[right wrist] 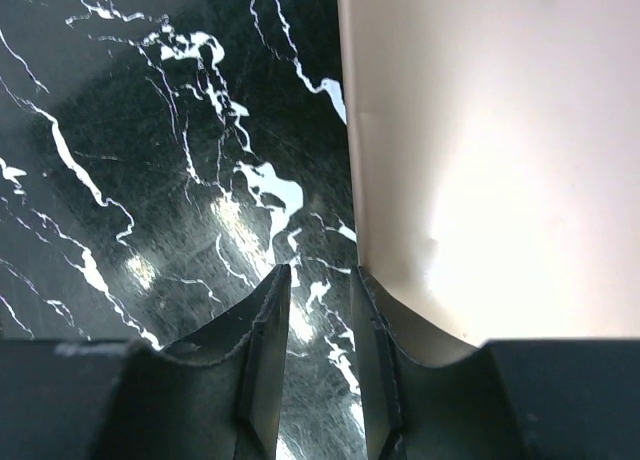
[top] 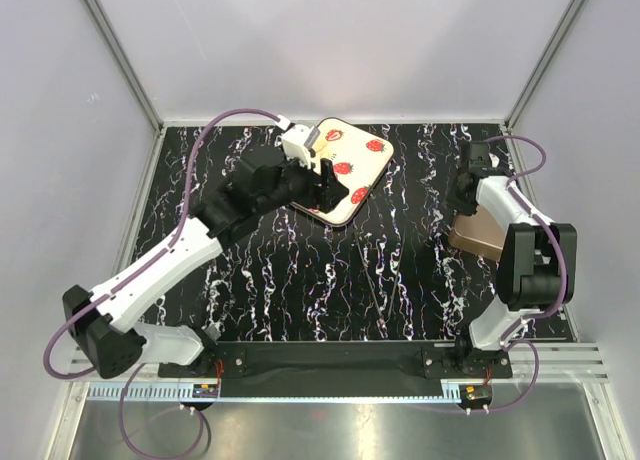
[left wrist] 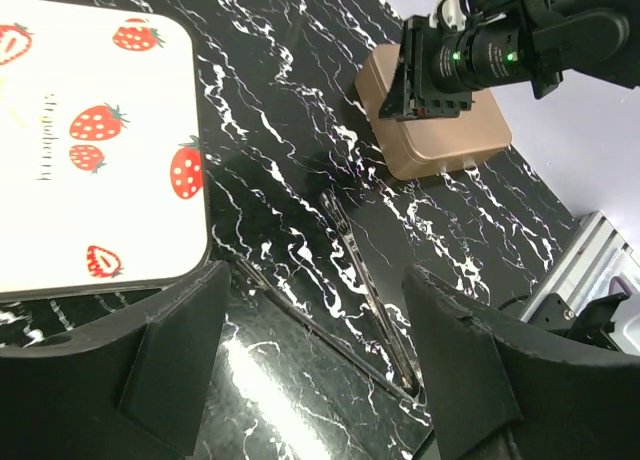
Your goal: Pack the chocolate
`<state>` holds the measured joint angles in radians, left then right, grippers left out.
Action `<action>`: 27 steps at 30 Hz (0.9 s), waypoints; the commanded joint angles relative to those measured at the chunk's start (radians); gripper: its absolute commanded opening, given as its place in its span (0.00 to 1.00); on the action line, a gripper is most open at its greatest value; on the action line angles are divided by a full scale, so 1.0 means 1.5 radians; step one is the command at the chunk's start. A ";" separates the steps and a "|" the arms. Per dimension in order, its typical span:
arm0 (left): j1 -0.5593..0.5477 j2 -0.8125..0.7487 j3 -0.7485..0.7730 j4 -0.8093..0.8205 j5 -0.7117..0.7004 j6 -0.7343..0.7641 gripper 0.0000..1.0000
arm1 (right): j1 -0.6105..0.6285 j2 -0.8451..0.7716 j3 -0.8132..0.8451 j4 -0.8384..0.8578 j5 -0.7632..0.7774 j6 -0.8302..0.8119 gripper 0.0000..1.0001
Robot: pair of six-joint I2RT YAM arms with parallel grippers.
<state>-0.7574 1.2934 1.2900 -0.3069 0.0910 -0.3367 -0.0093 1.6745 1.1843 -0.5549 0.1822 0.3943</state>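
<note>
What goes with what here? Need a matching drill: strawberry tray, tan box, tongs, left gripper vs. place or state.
Things:
1. strawberry tray
2. tan box
3. metal tongs
4. left gripper

Places or states:
A. lying on the bare table, between tray and box
B. open, nothing between its fingers
C. far middle of the table
D. right side, beneath the right gripper

Pairs: 1-C, 2-D, 3-A, 4-B
</note>
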 commanded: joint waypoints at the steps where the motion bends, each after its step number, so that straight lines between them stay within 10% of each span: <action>1: 0.001 -0.036 0.034 -0.020 -0.026 0.015 0.76 | -0.004 -0.045 0.017 -0.033 0.020 -0.017 0.38; 7: 0.001 -0.063 0.053 -0.069 -0.081 0.045 0.77 | 0.002 -0.174 0.086 -0.079 -0.153 -0.017 0.50; 10: 0.001 -0.090 0.056 -0.082 -0.131 0.067 0.87 | 0.025 -0.273 0.072 -0.082 -0.217 -0.021 0.99; 12: 0.002 -0.119 0.054 -0.080 -0.142 0.083 0.99 | 0.026 -0.331 0.046 -0.073 -0.238 -0.013 0.99; 27: 0.002 -0.307 -0.053 -0.093 -0.166 0.070 0.99 | 0.026 -0.597 -0.010 -0.129 -0.217 0.030 1.00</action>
<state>-0.7563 0.8383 1.2407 -0.4591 -0.1432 -0.2295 0.0265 0.7757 1.1767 -0.7261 -0.1658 0.4267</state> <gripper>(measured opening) 0.988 0.994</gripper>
